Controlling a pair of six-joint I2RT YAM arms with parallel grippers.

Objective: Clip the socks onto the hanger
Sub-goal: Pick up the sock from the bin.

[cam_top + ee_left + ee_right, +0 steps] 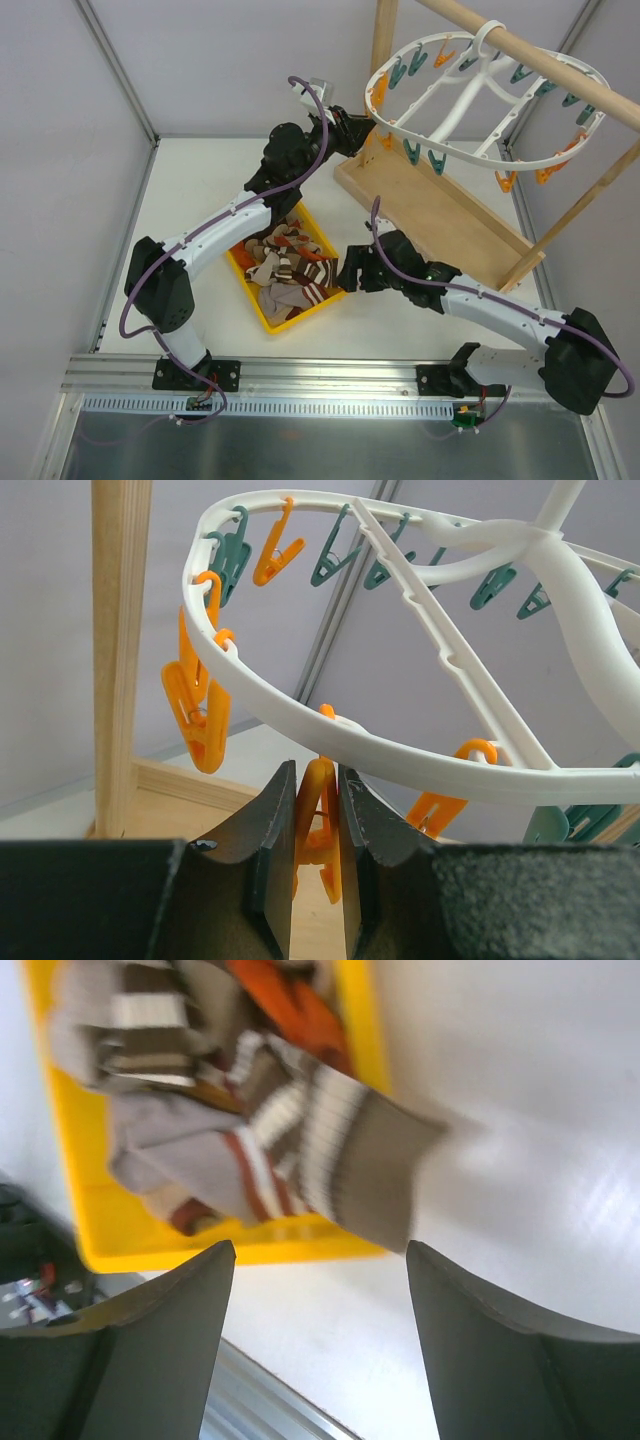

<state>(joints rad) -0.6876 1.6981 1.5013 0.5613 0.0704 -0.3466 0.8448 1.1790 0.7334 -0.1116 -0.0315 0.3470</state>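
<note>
The white oval hanger (470, 95) hangs from a wooden pole, with orange and teal clothespins around its rim. My left gripper (355, 130) is raised at the hanger's left rim. In the left wrist view it (316, 810) is shut on an orange clothespin (318, 825) that dangles under the rim (420, 765). The socks (285, 265) lie piled in a yellow tray (310, 312). My right gripper (350, 275) is open and empty just right of the tray. In the right wrist view it (315, 1260) is near a brown-and-white striped sock (340, 1150) that hangs over the tray's edge (230, 1252).
The wooden stand has a flat base tray (440, 215), an upright post (120, 630) and a top pole (530, 55). It stands at the back right. White walls close the table's left and back sides. A metal rail runs along the near edge.
</note>
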